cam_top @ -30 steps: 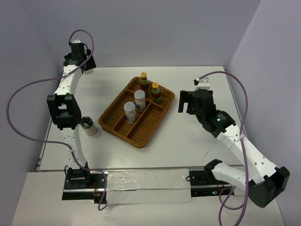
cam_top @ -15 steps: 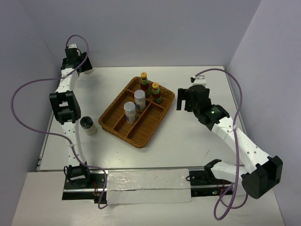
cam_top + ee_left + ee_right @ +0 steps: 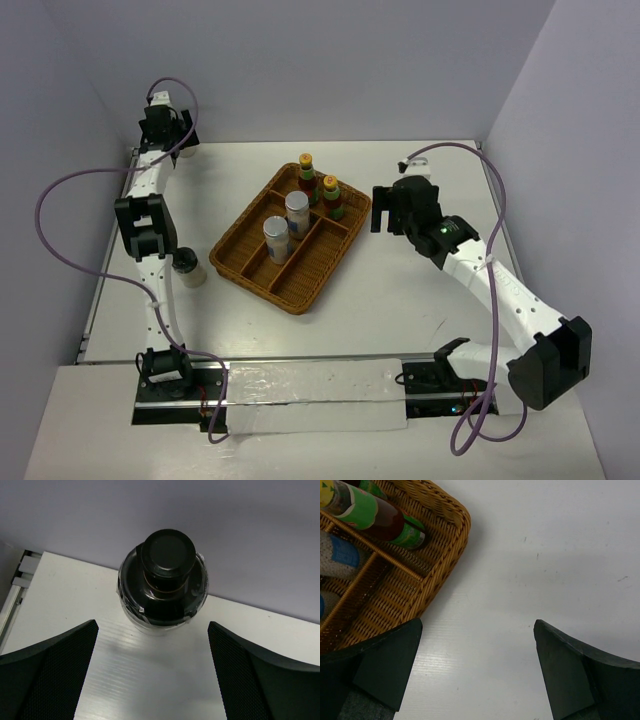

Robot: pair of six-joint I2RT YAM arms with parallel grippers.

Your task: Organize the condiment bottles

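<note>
- The left gripper (image 3: 152, 630) reaches to the far left corner of the table (image 3: 400, 300), close to the back wall (image 3: 240, 525). Its fingers are spread wide apart and grip nothing.
- A black-capped bottle (image 3: 162, 575) stands upright in that corner. In the left wrist view it is centred in the gap between the two fingers, just ahead of their tips and touching neither. From above, the gripper hides most of it.
- A second black-capped bottle (image 3: 188, 268) stands on the table at the left, just beside the left arm's lower link and near the left corner of the tray (image 3: 225, 250). It is well apart from both grippers.
- Two red sauce bottles (image 3: 306, 172) (image 3: 331, 197) stand side by side in the slot across the tray's far end.
- Two shakers (image 3: 297, 212) (image 3: 276, 238) stand one behind the other in the middle of the tray's three long slots.
- The right gripper (image 3: 479, 630) hangs above bare table just off the tray's right corner. Its fingers are wide apart and hold nothing.
- In the right wrist view the tray's corner and the nearer red sauce bottle lie ahead and to the left of the fingers, outside the gap between them. Only table surface shows between the fingers.
</note>
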